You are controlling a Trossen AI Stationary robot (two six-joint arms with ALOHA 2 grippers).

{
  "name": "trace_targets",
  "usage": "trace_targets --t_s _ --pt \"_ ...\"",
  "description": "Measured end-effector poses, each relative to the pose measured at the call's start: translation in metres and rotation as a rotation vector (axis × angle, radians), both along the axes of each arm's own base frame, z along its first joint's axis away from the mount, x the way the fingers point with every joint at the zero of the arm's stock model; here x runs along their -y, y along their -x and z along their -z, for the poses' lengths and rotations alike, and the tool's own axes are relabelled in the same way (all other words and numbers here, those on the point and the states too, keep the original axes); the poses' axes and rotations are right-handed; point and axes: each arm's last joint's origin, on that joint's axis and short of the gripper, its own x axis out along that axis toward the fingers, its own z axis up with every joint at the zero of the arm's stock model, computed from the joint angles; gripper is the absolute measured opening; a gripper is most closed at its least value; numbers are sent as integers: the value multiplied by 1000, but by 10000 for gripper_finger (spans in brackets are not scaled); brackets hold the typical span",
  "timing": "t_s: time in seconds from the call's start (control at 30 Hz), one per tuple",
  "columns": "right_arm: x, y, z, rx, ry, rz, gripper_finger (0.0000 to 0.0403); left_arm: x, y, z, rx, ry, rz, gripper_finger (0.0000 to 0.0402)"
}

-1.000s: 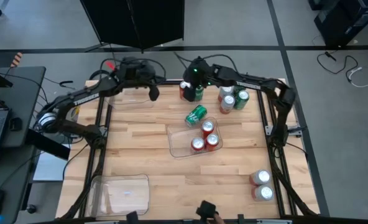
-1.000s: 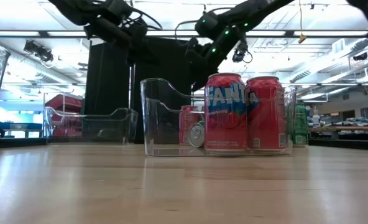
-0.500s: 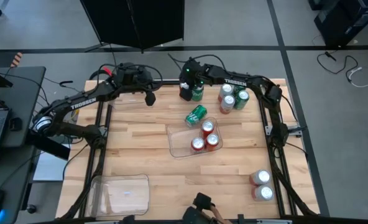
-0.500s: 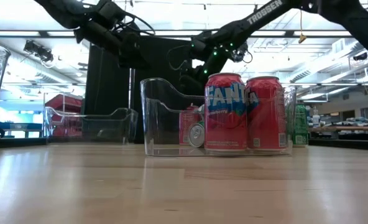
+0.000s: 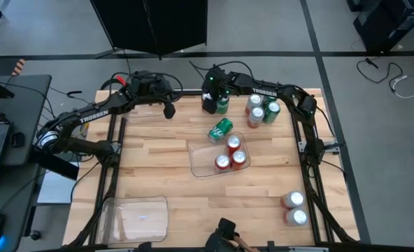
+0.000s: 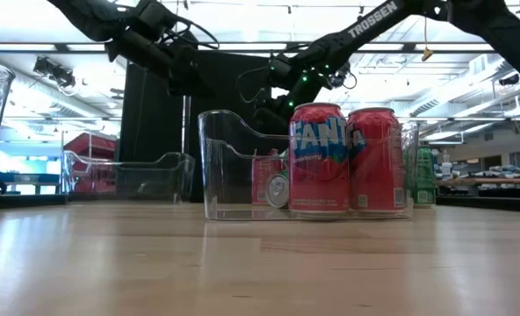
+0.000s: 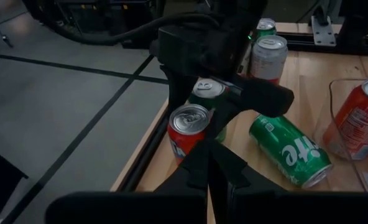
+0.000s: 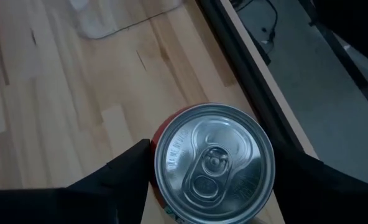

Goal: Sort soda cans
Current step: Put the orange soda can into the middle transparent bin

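A red soda can (image 8: pixel 214 163) stands upright on its base at the table's far edge, with a green can (image 5: pixel 224 105) right beside it. My right gripper (image 5: pixel 209 103) has come down over the red can, one finger on each side. Another green can (image 5: pixel 220 129) lies on its side near the middle tray (image 5: pixel 196 155), which holds three red cans. To the left, above the table, my left gripper (image 5: pixel 169 110) hangs shut and holds nothing. My right gripper has the red can's side wall (image 8: pixel 159 134), just below the rim, between its two fingers (image 8: pixel 125 165), one on each of two opposite sides. The fingers come slanting down from above. The can stands upright on the table.
A cluster of several cans (image 5: pixel 261 110) stands at the far right and two cans (image 5: pixel 294 208) at the near right. One clear tray (image 5: pixel 145 112) sits at the far left, another (image 5: pixel 137 215) at the near left. The black frame rail (image 8: pixel 258 68) runs close behind the red can.
My right gripper has sunk and gone toward the table's far edge, coming down over the red can there. The cans have stayed where they were.
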Motion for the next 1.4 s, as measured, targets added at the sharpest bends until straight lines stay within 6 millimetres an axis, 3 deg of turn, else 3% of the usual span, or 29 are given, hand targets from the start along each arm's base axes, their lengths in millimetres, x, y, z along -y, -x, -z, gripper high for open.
trace_targets --t_s 0.13,0.27,0.43,0.63,0.87,1.03,1.17,1.4 --pt "-10 -2 -12 -46 1 -13 266 0 0 -1 20 16 -11 3" --pt "-27 -7 -56 -27 27 -42 266 0 -1 -1 26 17 -13 3" --pt "-68 -8 -105 -33 31 -49 266 -1 -1 -3 39 6 -13 3" --pt "-127 3 -139 -48 -41 -35 266 -1 -2 -6 60 -15 -11 3" --pt "-187 5 -138 -147 -22 -15 266 -2 -2 -6 59 -19 -10 3" --pt "-213 3 -123 -193 -34 -2 266 -2 -2 -5 57 -19 -9 3" --pt "-224 0 -106 -210 -37 1 266 -2 -2 -5 56 -19 -9 3" --pt "-226 -7 -72 -215 -42 4 266 -1 -1 -5 48 -13 -9 3"
